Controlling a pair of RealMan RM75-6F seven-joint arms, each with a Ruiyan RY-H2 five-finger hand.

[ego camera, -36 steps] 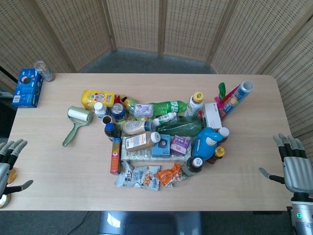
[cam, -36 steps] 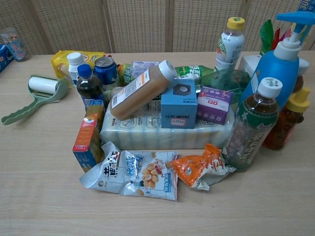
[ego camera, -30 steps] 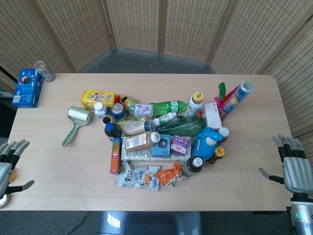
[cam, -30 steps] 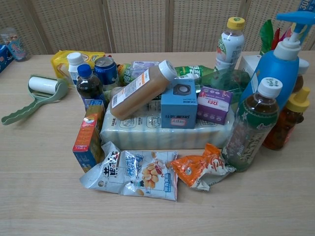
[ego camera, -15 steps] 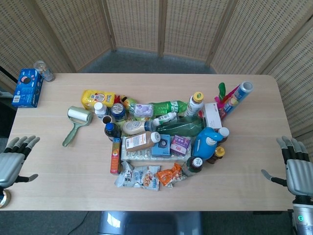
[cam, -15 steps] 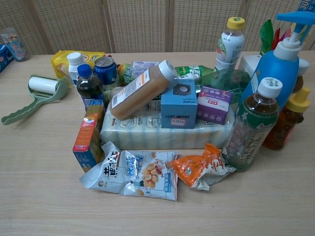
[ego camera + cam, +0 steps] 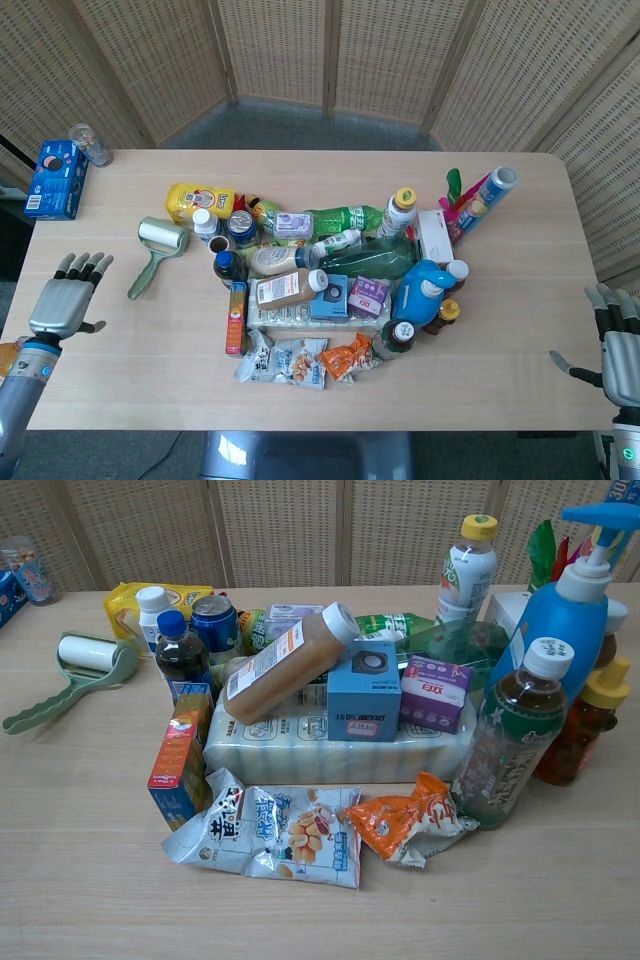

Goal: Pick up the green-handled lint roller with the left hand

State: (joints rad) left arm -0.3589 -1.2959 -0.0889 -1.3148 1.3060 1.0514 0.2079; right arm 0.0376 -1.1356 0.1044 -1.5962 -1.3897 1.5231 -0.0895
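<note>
The green-handled lint roller [image 7: 155, 254] lies flat on the table's left side, white roll at the far end, handle pointing toward the near left. In the chest view the lint roller [image 7: 70, 683] is at the left edge. My left hand [image 7: 66, 300] hovers over the table's left edge, fingers spread and empty, a short way to the near left of the handle tip. My right hand [image 7: 624, 336] hangs off the table's right edge, fingers apart, holding nothing. Neither hand appears in the chest view.
A dense pile of bottles, cans, boxes and snack bags fills the table's middle, with a yellow pack [image 7: 199, 201] and a small white-capped bottle [image 7: 205, 224] just right of the roller. A blue box [image 7: 55, 178] and a jar [image 7: 89, 144] stand at the far left corner.
My left hand has come down close to the table top and moved forward and right toward the roller. My right hand has shifted slightly outward at the right edge.
</note>
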